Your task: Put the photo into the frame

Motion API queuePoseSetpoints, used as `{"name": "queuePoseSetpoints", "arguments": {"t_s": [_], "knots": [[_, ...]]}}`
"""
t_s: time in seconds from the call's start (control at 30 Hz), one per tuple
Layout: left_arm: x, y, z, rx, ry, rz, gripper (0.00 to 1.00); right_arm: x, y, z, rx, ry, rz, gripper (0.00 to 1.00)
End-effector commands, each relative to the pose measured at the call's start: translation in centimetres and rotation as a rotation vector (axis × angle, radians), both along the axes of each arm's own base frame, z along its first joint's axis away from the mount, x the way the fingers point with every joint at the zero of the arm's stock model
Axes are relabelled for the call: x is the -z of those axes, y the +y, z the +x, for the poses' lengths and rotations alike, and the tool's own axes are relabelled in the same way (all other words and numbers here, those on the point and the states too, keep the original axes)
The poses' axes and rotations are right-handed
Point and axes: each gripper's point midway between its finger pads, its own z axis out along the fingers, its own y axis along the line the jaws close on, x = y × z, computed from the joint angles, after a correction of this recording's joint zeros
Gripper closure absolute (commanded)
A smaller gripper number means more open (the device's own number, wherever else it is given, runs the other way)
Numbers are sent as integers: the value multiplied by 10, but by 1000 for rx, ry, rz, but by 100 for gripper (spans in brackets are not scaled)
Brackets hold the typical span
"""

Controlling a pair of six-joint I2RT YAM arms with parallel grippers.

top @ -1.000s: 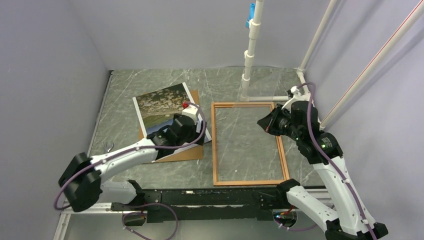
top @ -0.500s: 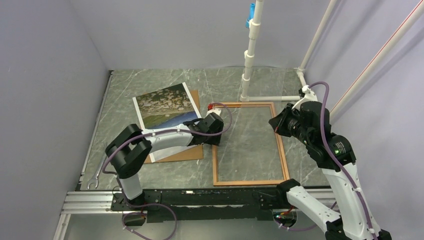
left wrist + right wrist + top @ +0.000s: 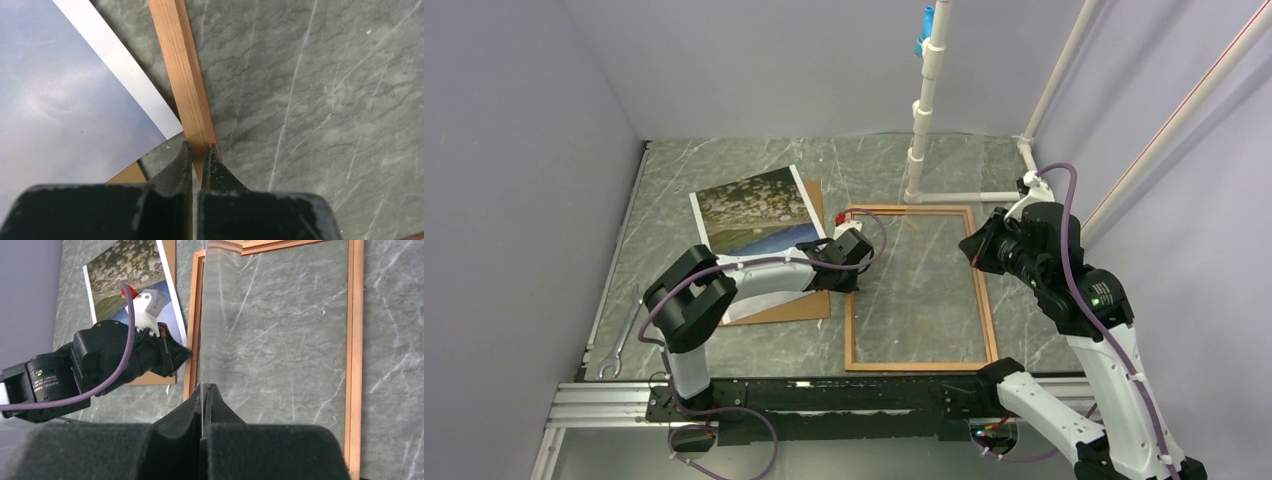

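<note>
Closest to you, by the near left edge of the desk (image 3: 724, 170), lies a small metal wrench (image 3: 621, 343). A bit further in, on the right side, the frame (image 3: 919, 366) lies flat with its long sides pointing away from you. Your left claw (image 3: 852, 282) reaches across to the frame's left rail, about halfway along, and is pinched shut on it. In the left wrist view the two black fingers (image 3: 175, 165) squeeze the wood (image 3: 185, 75) from both sides. Just left of the frame is a brown board (image 3: 789, 308), and the photo (image 3: 749, 215) lies on it, picture side up and turned a little crooked. The photo's near right corner is just beside the left rail, right at the left claw. The photo is outside the frame. Your right claw (image 3: 970, 252) hangs above the frame's right rail. Its fingers are shut tight, and in the right wrist view the thin edge of a clear pane (image 3: 203, 330) runs straight down into the tips (image 3: 202, 387), so it is holding the pane. You see the pane almost edge on, and the far rail looks bent where you look through it. That same view shows the left claw (image 3: 186, 354) at the left rail. At the far side of the desk white pipes (image 3: 924, 110) stand up, with a blue clip (image 3: 921, 35) high on one of them.
</note>
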Motion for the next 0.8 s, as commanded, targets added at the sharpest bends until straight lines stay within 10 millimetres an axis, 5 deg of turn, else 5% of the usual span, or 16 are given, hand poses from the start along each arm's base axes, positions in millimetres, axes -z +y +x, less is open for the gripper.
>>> {"name": "queuePoseSetpoints", "arguments": {"t_s": [0.0,0.77], "knots": [[17,38,-11,-18,63,138,100,-15,5,3,-31,-76,29,100],[30,126,-28,-389,126,119,100,19,24,9,-110,-20,54,100]]}}
